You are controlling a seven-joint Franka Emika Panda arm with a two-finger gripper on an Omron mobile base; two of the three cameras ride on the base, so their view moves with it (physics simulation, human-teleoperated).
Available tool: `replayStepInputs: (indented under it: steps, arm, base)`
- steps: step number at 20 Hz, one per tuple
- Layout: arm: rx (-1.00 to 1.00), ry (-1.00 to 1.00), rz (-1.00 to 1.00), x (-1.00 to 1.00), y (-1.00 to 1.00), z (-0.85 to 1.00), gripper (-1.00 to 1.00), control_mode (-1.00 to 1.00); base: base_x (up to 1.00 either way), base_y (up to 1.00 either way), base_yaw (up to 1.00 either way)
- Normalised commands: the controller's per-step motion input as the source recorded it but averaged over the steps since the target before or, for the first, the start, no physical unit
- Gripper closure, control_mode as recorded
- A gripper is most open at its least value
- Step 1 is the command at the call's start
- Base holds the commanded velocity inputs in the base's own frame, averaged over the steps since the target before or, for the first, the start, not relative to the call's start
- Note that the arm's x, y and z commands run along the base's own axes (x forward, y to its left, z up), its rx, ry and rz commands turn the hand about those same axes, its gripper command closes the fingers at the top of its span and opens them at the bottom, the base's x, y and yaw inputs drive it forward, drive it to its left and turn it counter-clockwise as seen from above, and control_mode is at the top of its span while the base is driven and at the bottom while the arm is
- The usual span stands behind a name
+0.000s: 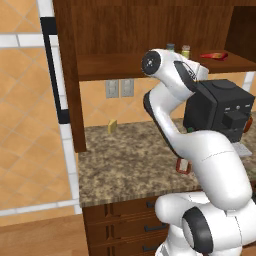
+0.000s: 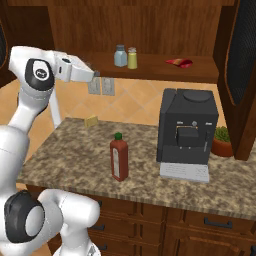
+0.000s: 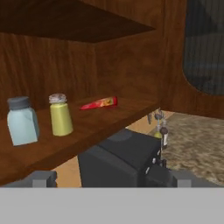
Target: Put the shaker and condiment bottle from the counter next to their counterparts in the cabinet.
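The bottle [image 2: 119, 160] stands upright on the counter [image 2: 75, 160], long axis straight up, its small green cap on top. It's a tall, slim red thing with a pale label panel down its front, and it sits left of the coffee machine [image 2: 187, 132], apart from it. From the left base view just a red sliver of it [image 1: 183, 166] peeks out behind the arm.

Up in the cabinet [image 2: 150, 30], the shaker [image 2: 120, 56] is upright on the shelf [image 2: 160, 72], grey cap up. In the hand view it [image 3: 22, 121] reads as pale blue and translucent, squarish in the shoulders, narrowing slightly toward its base. Just beside it stands the yellow-green shaker [image 3: 60, 115], rounder, with a speckled silver cap; the two are close but not touching. Further along the shelf the flat red bottle [image 3: 99, 103] lies on its side, long axis running along the board, tapering to a point at one end.

The gripper [image 2: 95, 74] hangs in front of the shelf's left part, well short of the shakers, jaws spread wide and holding nothing. Its fingertips [image 3: 43, 178] sit far apart at the bottom of the hand view.

The counter is speckled brown-and-tan granite over dark wood drawers [image 2: 210, 222]. The cabinet is dark wood with visible grain. The coffee machine is a matte black box with a grey drip tray. A small yellow block [image 2: 91, 121] rests against the tiled wall, and a potted plant [image 2: 221, 141] sits to the right of the machine.
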Motion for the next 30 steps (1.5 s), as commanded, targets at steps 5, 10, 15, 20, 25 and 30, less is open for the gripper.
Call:
replayStepInputs:
  steps: [5,10,15,20,25,30]
  arm:
    - [0.0,0.05,-0.18,-0.45,0.0,-0.4,-1.0,-1.0]
    - [0.0,0.0,-0.25,-0.29,0.01,-0.28,-1.0,-1.0]
    - [0.0,-0.04,-0.21,-0.15,0.0,-0.27,-1.0,-1.0]
    - [0.0,-0.05,-0.27,-0.09,0.0,-0.25,-1.0,-1.0]
    - [0.0,-0.06,-0.03,-0.22,-0.13,-0.21,-1.0,-1.0]
    - [0.0,-0.02,0.0,-0.36,-0.21,-0.37,-1.0,-1.0]
  base:
    - [0.0,0.0,0.0]
    - [0.0,0.0,0.0]
    - [0.0,0.0,0.0]
    - [0.0,0.0,0.0]
    - [0.0,0.0,0.0]
    - [0.0,0.0,0.0]
